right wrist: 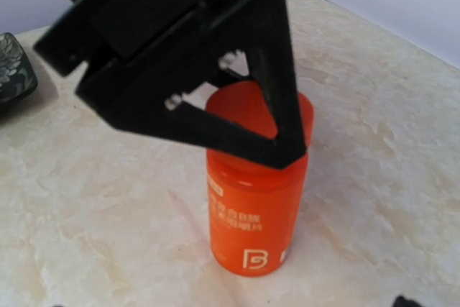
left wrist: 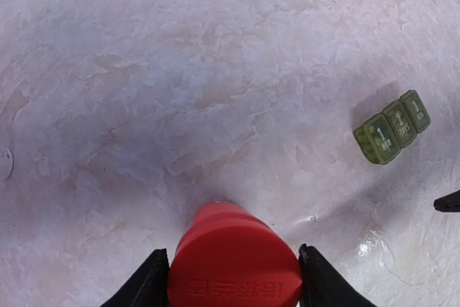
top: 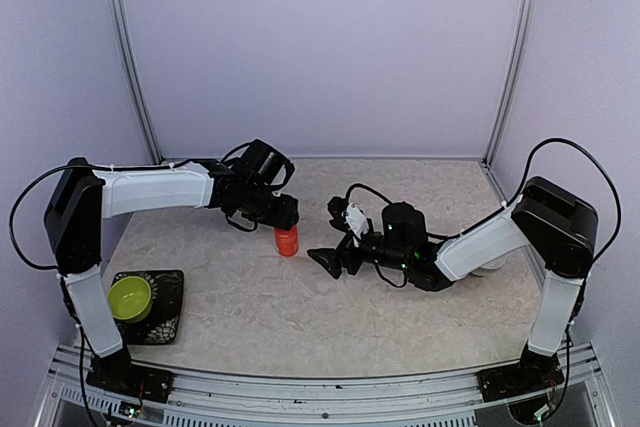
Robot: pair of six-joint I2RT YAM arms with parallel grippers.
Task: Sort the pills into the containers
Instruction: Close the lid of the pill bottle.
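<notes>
An orange bottle (right wrist: pixel 255 210) stood upright near the middle of the bench (top: pixel 300 317), a little toward its left edge. The left tool (left wrist: pixel 233 284) reached down over it from the left. Its two black fingers (left wrist: pixel 147 285) sat against opposite sides of the bottle's red-orange cap (left wrist: pixel 233 249), with no gap visible in the left wrist view, but it was not yet gripping the bottle. The bottle's base rested on the bench.

The right tool (top: pixel 322 261) hung low over the bench just to the right of the bottle and pointed at it. Its jaws were spread wide and held nothing.

The pill box (left wrist: pixel 392 129), a short row of three joined dark green cells, lay flat on the bench to the right of the bottle and well apart from it. Pale printing marked each lid but was too small to read. The box showed only in the left wrist view, with a black fingertip of the right tool near it at that view's right edge.

At the near left corner of the bench, a lime-green bowl (top: pixel 129 297) sat on a dark tray (top: pixel 168 325).
</notes>
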